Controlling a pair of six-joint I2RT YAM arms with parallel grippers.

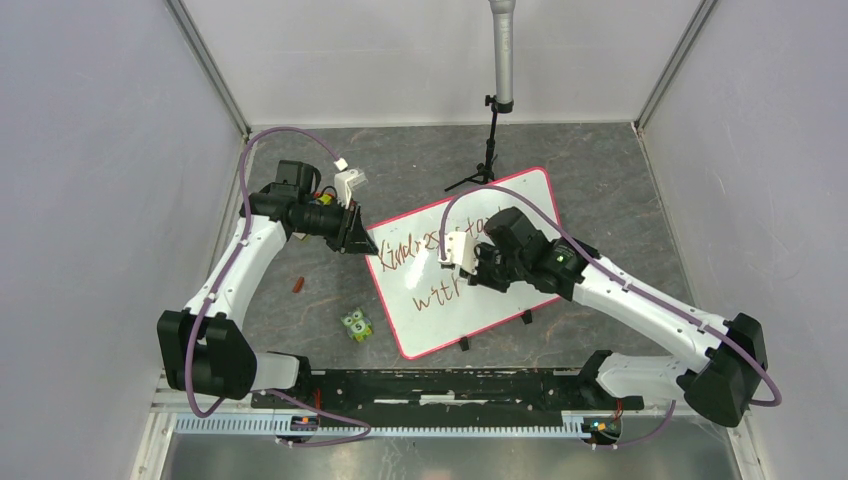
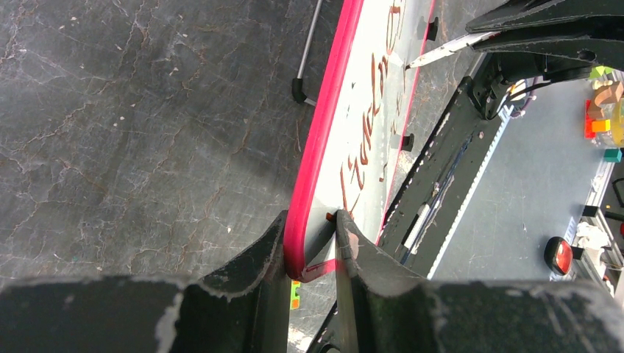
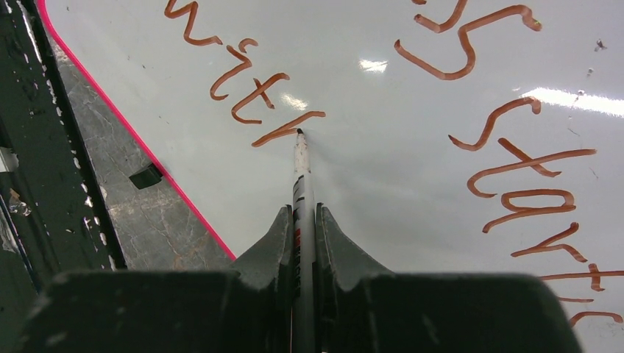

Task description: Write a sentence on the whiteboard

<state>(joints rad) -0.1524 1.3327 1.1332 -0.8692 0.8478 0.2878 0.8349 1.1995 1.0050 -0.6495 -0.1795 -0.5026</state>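
The whiteboard (image 1: 505, 215) lies tilted on the dark table, with a red-pink frame. The sentence (image 1: 420, 243) runs in brownish-red script; "Kindness starts" is the upper line and "with" (image 3: 243, 81) the lower. My left gripper (image 1: 357, 238) is shut on the board's left corner (image 2: 313, 243), one finger on each face. My right gripper (image 3: 303, 217) is shut on a white marker (image 3: 302, 169). The marker's tip touches the board at the end of the "h" stroke. In the top view my right gripper (image 1: 468, 262) sits over the board's middle.
A black tripod stand (image 1: 487, 160) stands just behind the board's far edge. A small green toy block (image 1: 356, 326) and a red marker cap (image 1: 298, 285) lie left of the board. A black rail (image 1: 440, 385) runs along the near edge.
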